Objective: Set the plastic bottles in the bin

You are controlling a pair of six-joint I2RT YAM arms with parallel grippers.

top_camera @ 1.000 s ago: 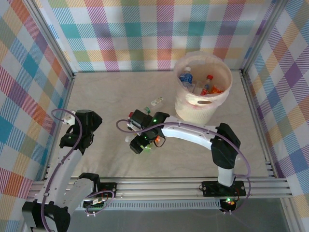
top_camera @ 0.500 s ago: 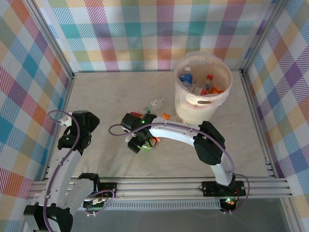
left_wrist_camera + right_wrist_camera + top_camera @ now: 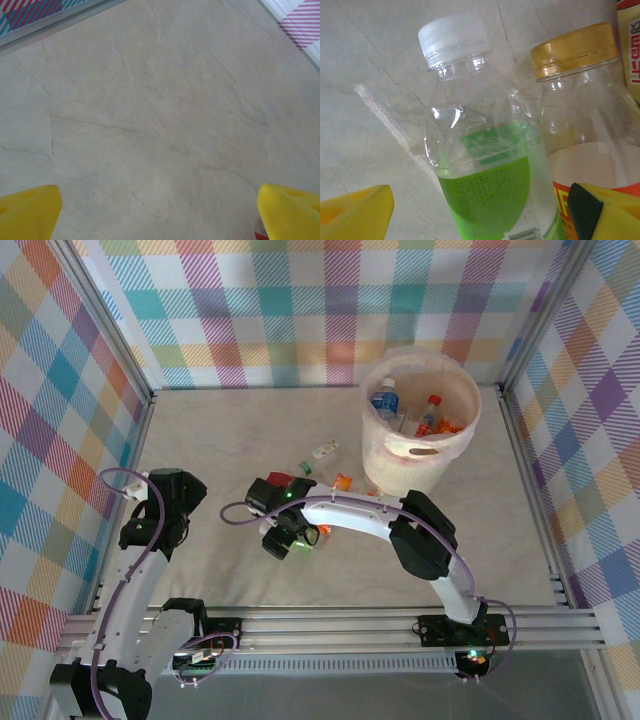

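Far right of the table, toward the back: the bin, wide-mouthed so drops need little aim, already holding several bottles. Reaching across the middle — right gripper, yellow fingers spread wide either side of a green-labelled bottle lying on the tabletop, gripping nothing yet; probably lined up to straddle its body before squeezing. Just beside it, a gold-capped bottle — easily nudged. Off to the side, left gripper fully spread, empty, above bare tabletop, out of the way. More loose bottles near the bin.
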